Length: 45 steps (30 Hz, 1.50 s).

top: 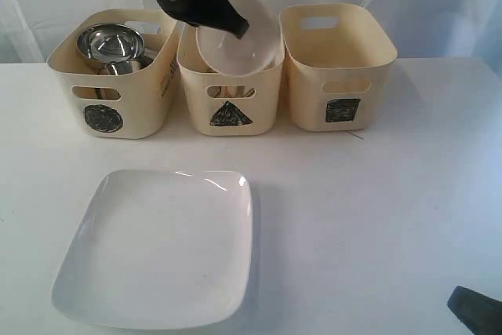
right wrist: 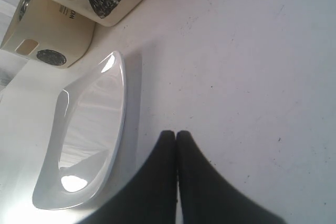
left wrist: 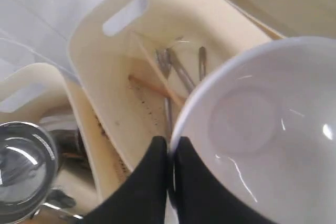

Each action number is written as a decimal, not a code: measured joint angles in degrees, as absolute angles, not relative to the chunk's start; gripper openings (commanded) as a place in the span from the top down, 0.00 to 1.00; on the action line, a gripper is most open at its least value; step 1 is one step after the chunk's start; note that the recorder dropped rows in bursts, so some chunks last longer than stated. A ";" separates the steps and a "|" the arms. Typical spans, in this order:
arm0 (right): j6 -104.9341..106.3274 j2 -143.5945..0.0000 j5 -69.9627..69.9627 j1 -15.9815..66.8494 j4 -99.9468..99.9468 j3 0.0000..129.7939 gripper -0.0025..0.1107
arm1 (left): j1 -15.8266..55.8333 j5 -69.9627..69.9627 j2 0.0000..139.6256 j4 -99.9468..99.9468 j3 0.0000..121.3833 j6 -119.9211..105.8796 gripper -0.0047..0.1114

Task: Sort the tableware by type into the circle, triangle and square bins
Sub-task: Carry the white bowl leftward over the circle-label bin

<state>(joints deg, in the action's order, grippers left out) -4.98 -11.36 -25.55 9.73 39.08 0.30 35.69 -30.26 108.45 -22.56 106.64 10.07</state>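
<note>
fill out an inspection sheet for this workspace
surface: white table, lightly specked
job's things: square plate flat on the table in front of the bins; steel bowl and cup in the circle bin; cutlery and chopsticks in the triangle bin; round dish held tilted above the triangle bin; square bin shows nothing in the part visible
clutter: nothing seen
grippers: left gripper shut on the round dish at its rim; right gripper shut, empty, over bare table
cables: nothing seen
surroundings: white cloth backdrop
</note>
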 measured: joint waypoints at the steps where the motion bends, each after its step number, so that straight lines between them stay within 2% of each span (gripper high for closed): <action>1: -4.98 -11.36 -25.55 9.73 39.08 0.30 0.98 | 35.01 -30.53 108.00 -23.27 106.64 10.20 0.95; 14: -4.98 -11.36 -25.55 9.73 39.08 0.30 0.98 | 26.67 -34.16 106.35 -28.65 106.64 10.88 0.95; 28: -4.98 -11.36 -25.55 9.73 39.08 0.30 0.98 | 26.53 -36.16 104.54 -29.64 101.84 10.51 0.95; 37: -4.98 -11.36 -25.55 9.73 39.08 0.30 0.98 | 25.95 -29.88 102.15 -32.88 92.10 15.86 0.95; 45: -4.98 -11.36 -25.55 9.73 39.08 0.30 0.98 | 18.86 -18.91 101.52 -39.22 87.87 27.03 0.95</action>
<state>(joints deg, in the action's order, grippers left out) -4.98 -11.36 -25.55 9.73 39.08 0.30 18.86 -18.91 101.52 -39.22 87.87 27.03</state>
